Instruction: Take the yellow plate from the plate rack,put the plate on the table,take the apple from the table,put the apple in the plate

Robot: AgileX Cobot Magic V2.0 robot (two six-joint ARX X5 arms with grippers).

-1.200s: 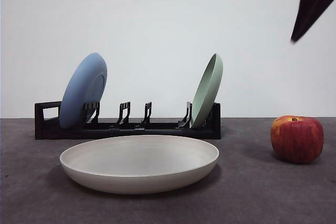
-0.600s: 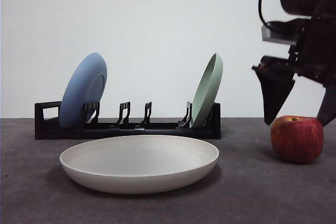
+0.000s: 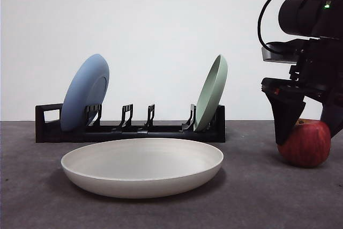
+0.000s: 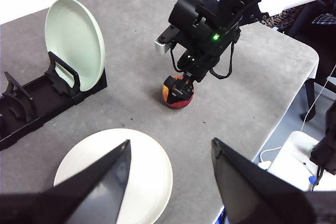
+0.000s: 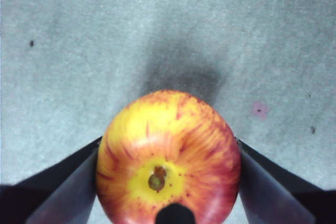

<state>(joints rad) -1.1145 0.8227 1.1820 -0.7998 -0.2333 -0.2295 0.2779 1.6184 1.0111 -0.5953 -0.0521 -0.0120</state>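
**Red apple bracketed by the right gripper, plate waiting beside it**

Red and streaked with yellow, the apple (image 3: 306, 144) stood on the grey table (image 3: 246, 197) in the front view, well off to one side of the yellow plate (image 3: 142, 166), which already lay flat in front of the plate rack (image 3: 128, 127). A blue plate (image 3: 84, 93) and a pale green plate (image 3: 211, 93) leaned in the rack's end slots. The right gripper (image 3: 310, 127) hung directly over the fruit, one dark jaw reaching down its near flank, the other cut off by the picture's edge.

From the left wrist view, the left gripper (image 4: 169, 171) hovered spread and empty above the yellow plate's rim, well apart from the apple (image 4: 178, 94). The right arm stood on top of the fruit, so it was plainly the nearer one. The table's rounded corner lay beyond it.

In the right wrist view the apple (image 5: 168, 156) sat stem-up between the right gripper's (image 5: 168, 182) spread jaws, one at each side and close against the skin; whether they were pressing yet could not be told. The axis of the grasp ran straight across the widest part of the fruit, so closing and lifting looked like the step in hand, with the carry then going sideways to the plate.
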